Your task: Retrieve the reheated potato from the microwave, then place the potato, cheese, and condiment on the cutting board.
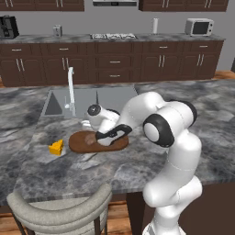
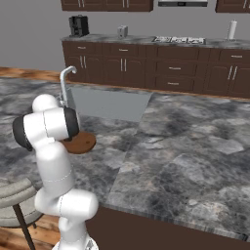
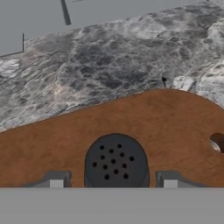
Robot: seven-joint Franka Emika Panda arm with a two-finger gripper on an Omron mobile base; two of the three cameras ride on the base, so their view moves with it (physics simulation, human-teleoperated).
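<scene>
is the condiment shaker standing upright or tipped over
Upright. In the hand view, the condiment shows its round perforated top facing the camera, between the two fingertips, over the cutting board. Whether it touches the board: cannot tell.

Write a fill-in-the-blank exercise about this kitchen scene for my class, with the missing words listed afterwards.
1. The claw hangs over the reddish-brown ____, with the condiment shaker between its fingertips.
2. The top of the condiment shaker is dotted with small ____.
3. The cheese lies on the ____ countertop, beside the cutting board and not on it.
4. Behind the cutting board, a sink is set into the countertop, with a ____ standing at it.

Missing words: cutting board; holes; marbled grey; faucet
</scene>
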